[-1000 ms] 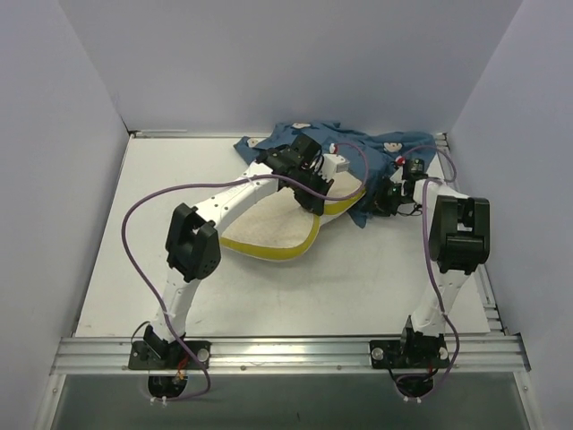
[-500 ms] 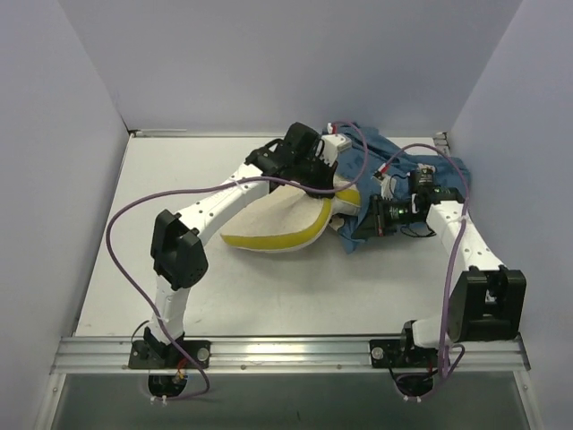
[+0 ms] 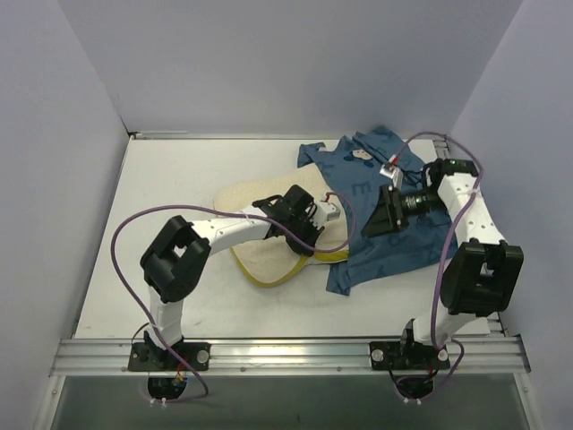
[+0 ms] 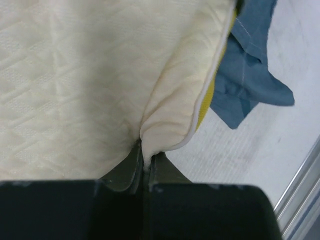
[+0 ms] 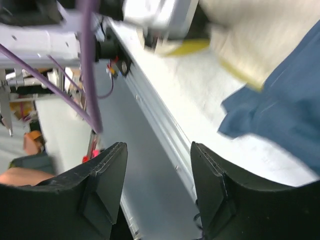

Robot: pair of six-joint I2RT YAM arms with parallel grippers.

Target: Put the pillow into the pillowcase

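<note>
Top external: pillow [image 3: 246, 193] lying on worktop [image 3: 170, 179]; pillowcase [image 3: 394, 255] adjoining to its right; left claw [image 4: 145, 162] clenched on pillow edge; right claw [image 5: 157, 165] released, empty, above pillowcase; judged travel: downward in view

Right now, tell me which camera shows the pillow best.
Top external: the pillow shows nearly whole, though the left arm crosses it. Left wrist shows only a broad stretch, a fold pinched in the left claw; right wrist, a blurred corner.
</note>
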